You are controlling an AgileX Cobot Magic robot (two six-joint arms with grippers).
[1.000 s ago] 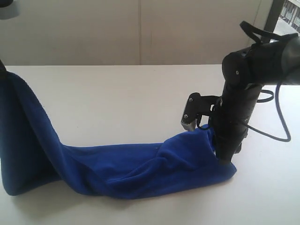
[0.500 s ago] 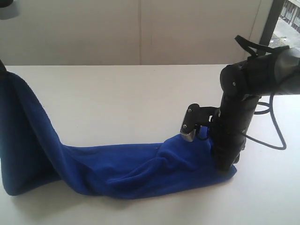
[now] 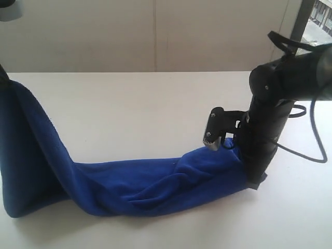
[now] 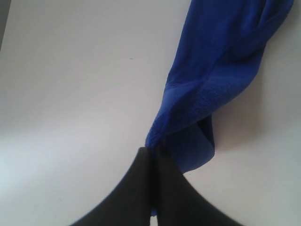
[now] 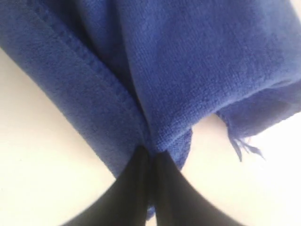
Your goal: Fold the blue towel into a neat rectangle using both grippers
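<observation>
**Blue towel (image 3: 129, 187) pinched at both ends over the white table (image 3: 155, 98)**

The table was used as the folding surface. The towel was strung across it as a bunched, twisted band. It was raised at 9 o'clock of the exterior view and sagged onto the tabletop toward 4 o'clock, so no neat rectangle had been formed yet. The right gripper (image 3: 254, 180) was pressed low at 4 o'clock with its jaws brought together on a stitched edge of the cloth, apparently to secure that end. The left gripper (image 4: 151, 151) was clamped on the opposite end and held above the table, probably so that the cloth could be drawn taut and spread.
</observation>
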